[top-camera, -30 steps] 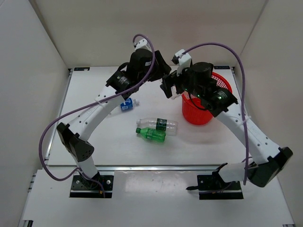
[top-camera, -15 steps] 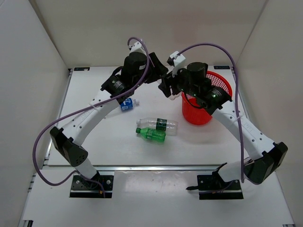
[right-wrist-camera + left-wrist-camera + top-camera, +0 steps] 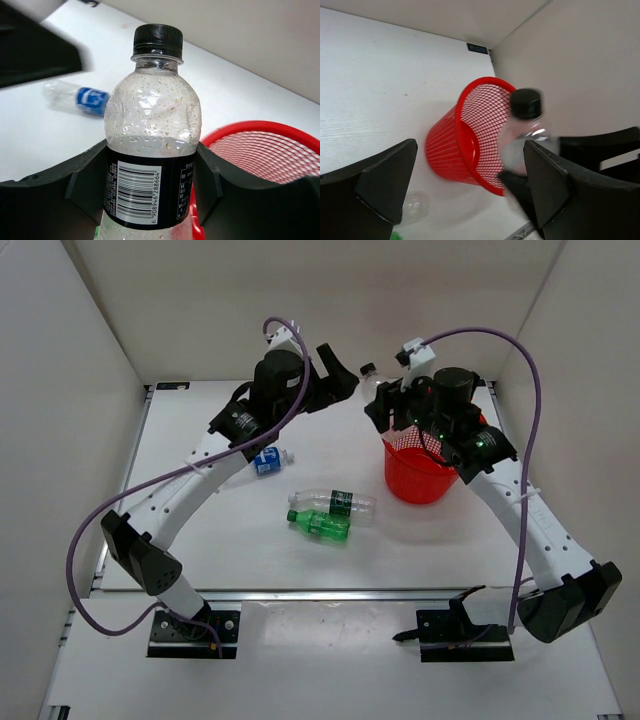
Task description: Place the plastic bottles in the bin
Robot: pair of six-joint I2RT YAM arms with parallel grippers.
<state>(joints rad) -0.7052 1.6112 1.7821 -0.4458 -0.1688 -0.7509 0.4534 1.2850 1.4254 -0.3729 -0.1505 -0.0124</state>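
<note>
Passed across within the last second, the black-label bottle (image 3: 150, 150) is now clenched in my right claw (image 3: 385, 405); my left claw (image 3: 335, 370) has sprung wide, empty. Only the right wrist shows its barcode. Only overhead shows it aloft at 10 o'clock off the red bin (image 3: 430, 480), with the blue-label bottle (image 3: 267, 461), green-label bottle (image 3: 335, 503) and all-green bottle (image 3: 320, 524) lying on the tabletop (image 3: 200, 540). Left-wrist view blurs it, base hidden.

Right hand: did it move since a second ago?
Yes. The right hand, shut on the dark-labelled bottle, shifted right in the overhead view, closer to the red bin.
</note>
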